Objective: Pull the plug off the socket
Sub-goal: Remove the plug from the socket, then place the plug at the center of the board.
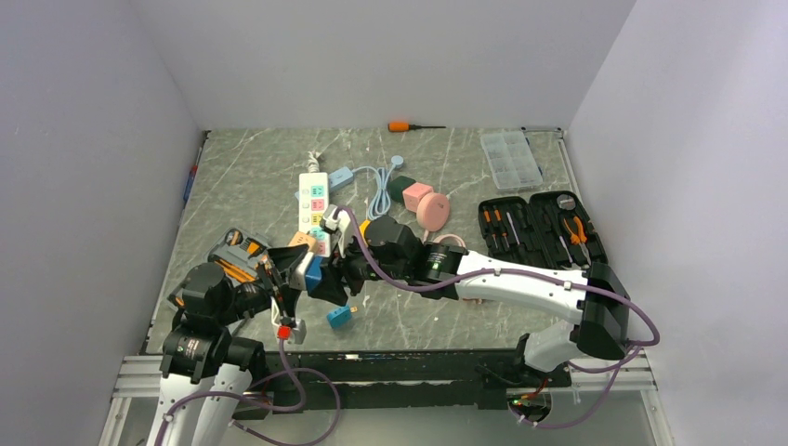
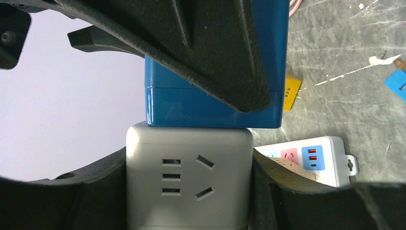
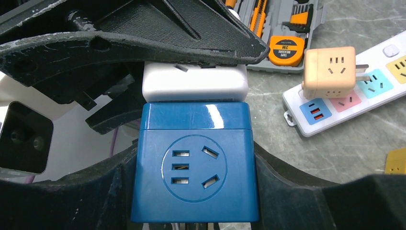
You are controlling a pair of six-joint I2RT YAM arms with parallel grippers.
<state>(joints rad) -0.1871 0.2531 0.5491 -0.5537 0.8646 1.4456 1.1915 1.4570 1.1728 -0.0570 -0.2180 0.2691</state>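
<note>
Socket (image 1: 314,197) is long, white, with pastel outlets.

My remote robotics lab cell, plain white walls (image 1: 372,56) boxing in a marble-patterned table (image 1: 251,177), aluminium frame rail (image 1: 135,376) along my near edge, open tool case (image 1: 526,243)

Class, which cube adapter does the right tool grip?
The dark blue cube; the white cube against it sits in the left tool, the peach cube is unheld.

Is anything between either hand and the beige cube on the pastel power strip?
Both hands are full: the left hand grips a white cube adapter, the right hand a blue cube adapter, pressed together. Nothing else visible blocks the beige cube on the power strip.
</note>
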